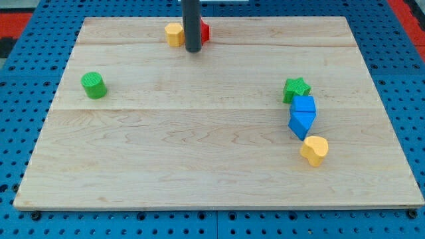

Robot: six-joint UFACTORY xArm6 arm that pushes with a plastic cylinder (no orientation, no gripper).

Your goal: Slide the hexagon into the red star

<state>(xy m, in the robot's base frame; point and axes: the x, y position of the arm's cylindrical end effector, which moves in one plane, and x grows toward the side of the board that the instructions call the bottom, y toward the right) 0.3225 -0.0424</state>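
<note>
A yellow hexagon (174, 34) sits near the view's top edge of the wooden board (199, 153). A red star (204, 31) lies just to its right, mostly hidden behind my rod. My tip (193, 50) rests on the board between the two, slightly below them; whether it touches either block cannot be told.
A green cylinder (93, 85) stands at the view's left. At the right, a green star (296, 89) sits above two blue blocks (303, 115), with a yellow heart (315, 150) below them. A blue pegboard (13, 133) surrounds the board.
</note>
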